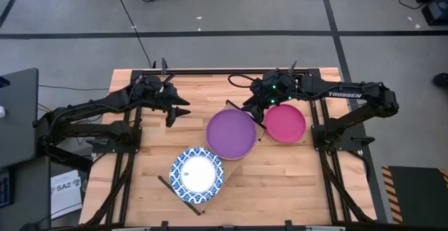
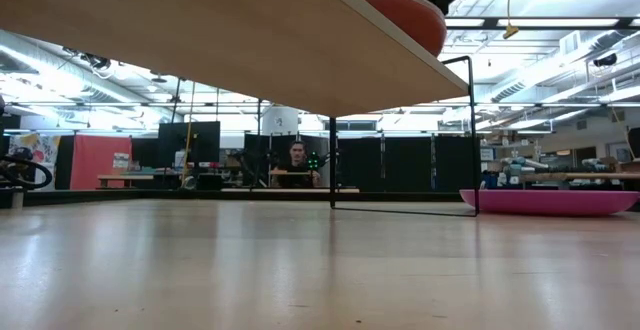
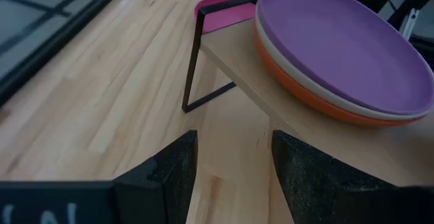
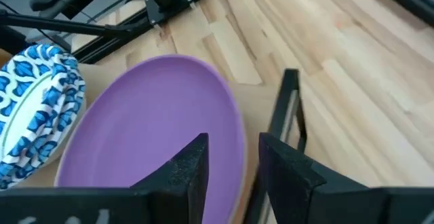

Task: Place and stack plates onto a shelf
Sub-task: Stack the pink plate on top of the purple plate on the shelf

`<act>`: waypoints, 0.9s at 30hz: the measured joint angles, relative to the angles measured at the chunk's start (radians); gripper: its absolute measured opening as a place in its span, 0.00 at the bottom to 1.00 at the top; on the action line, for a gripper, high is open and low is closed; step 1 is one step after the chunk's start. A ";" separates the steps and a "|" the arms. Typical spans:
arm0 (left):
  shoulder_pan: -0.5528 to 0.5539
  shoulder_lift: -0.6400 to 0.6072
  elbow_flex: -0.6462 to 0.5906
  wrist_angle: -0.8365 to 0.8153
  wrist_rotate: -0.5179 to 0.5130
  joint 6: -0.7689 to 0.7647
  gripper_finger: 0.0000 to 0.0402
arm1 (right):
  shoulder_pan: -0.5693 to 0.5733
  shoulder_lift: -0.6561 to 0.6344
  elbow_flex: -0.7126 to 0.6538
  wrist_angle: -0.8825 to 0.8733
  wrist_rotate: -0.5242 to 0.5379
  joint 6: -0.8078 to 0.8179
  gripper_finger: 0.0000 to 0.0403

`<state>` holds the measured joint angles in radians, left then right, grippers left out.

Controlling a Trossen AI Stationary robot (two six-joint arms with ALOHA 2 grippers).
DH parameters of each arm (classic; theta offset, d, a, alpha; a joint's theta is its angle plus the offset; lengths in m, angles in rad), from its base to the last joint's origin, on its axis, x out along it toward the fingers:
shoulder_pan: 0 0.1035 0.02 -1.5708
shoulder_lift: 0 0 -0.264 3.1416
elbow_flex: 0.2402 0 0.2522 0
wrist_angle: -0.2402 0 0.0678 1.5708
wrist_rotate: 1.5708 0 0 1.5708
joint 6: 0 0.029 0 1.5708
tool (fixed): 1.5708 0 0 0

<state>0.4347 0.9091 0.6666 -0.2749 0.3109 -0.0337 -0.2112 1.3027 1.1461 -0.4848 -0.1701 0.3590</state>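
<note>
We're looking past our parted fingers (image 4: 186,176) at the purple plate (image 4: 152,132), with a blue-patterned plate (image 4: 34,105) just beside it.

The purple plate (image 1: 231,134) lies at the centre of the high view, topping a stack on the shelf (image 3: 237,54); the left wrist view shows a beige plate (image 3: 298,71) and an orange plate (image 3: 319,102) beneath it. A blue-rimmed white plate (image 1: 197,174) sits lower left on the same shelf. The magenta plate (image 1: 285,122) lies flat on the bench, just right of the stack.
</note>
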 joint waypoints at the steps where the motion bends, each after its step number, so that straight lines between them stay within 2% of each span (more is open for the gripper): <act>1: 0.000 -0.008 0.000 -0.001 0.000 0.014 0.49 | -0.008 -0.002 0.000 -0.001 0.000 -0.009 0.34; 15: 0.000 -0.246 0.000 -0.055 0.001 0.019 0.49 | -0.172 -0.067 0.000 -0.009 -0.007 -0.066 0.33; 23: -0.030 -0.342 -0.011 -0.108 0.000 -0.033 0.49 | -0.292 -0.080 0.000 -0.121 -0.028 -0.235 0.33; 27: -0.095 -0.378 -0.081 -0.039 0.001 -0.048 0.49 | -0.359 -0.080 0.000 -0.227 -0.057 -0.348 0.33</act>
<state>0.3397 0.5308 0.5851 -0.3140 0.3119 -0.0817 -0.5707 1.2232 1.1459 -0.7114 -0.2270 0.0110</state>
